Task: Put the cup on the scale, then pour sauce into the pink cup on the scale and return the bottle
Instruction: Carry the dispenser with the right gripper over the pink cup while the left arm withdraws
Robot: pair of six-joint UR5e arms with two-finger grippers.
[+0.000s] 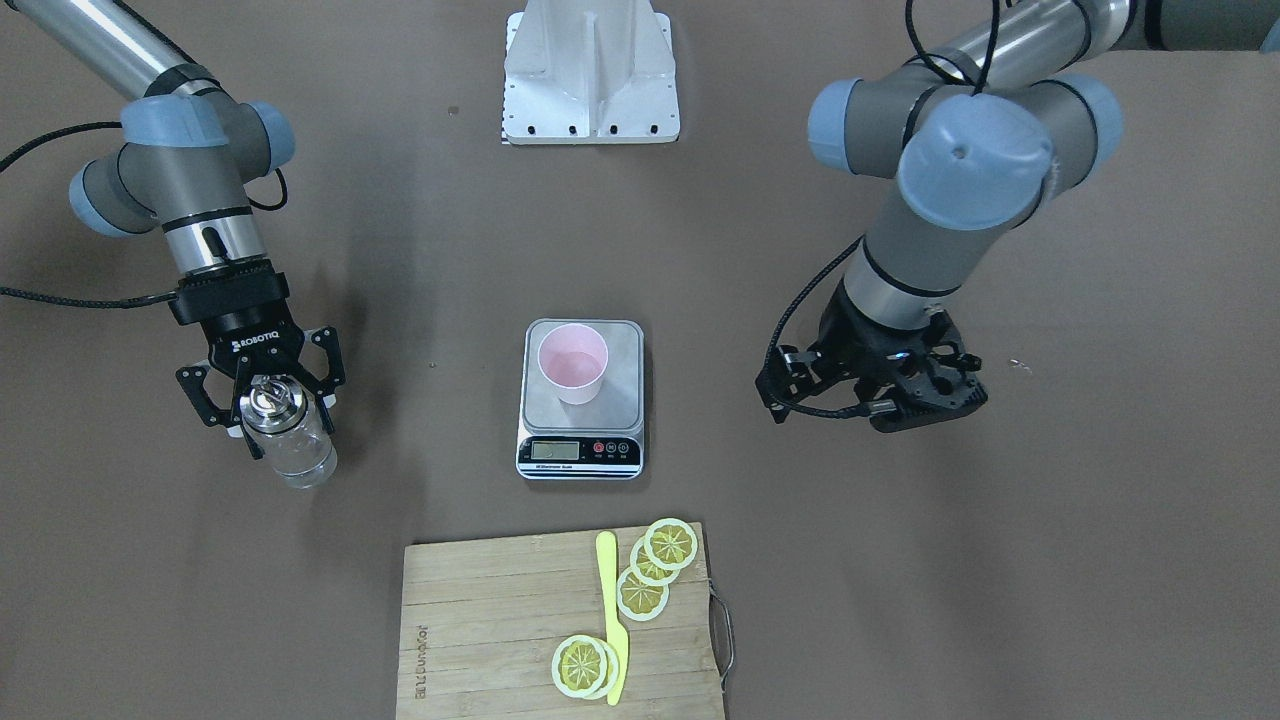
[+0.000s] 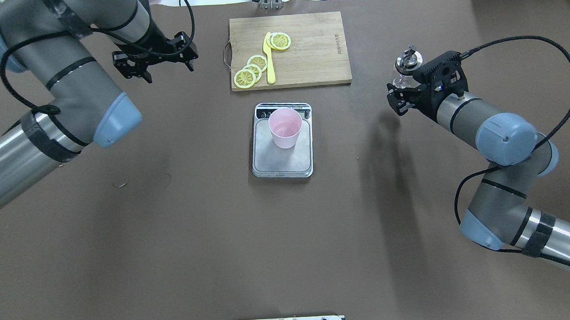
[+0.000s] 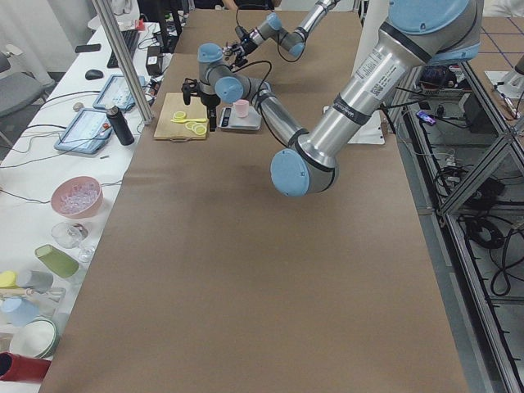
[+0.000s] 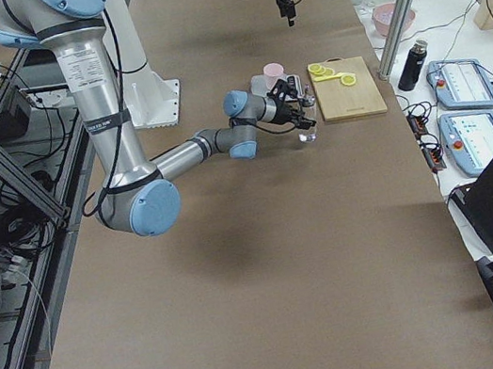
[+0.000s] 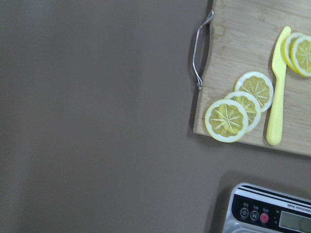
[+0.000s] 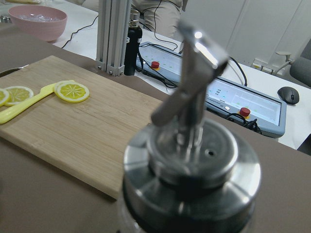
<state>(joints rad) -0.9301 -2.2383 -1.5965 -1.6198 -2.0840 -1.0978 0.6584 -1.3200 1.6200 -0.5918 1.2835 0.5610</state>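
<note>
Robot at the table: the cup (image 1: pixel 572 362) stands upright on the scale (image 1: pixel 622 368) at mid-table. Well off to one side, the right gripper (image 1: pixel 285 425) is clamped around the upright bottle (image 1: pixel 295 455); whether the bottle touches the table cannot be told. The left gripper (image 2: pixel 169 71) hangs over the table with fingers spread, holding nothing, beside the board (image 2: pixel 309 43) with lemon slices (image 2: pixel 245 77) and a knife (image 2: pixel 269 59).
</note>
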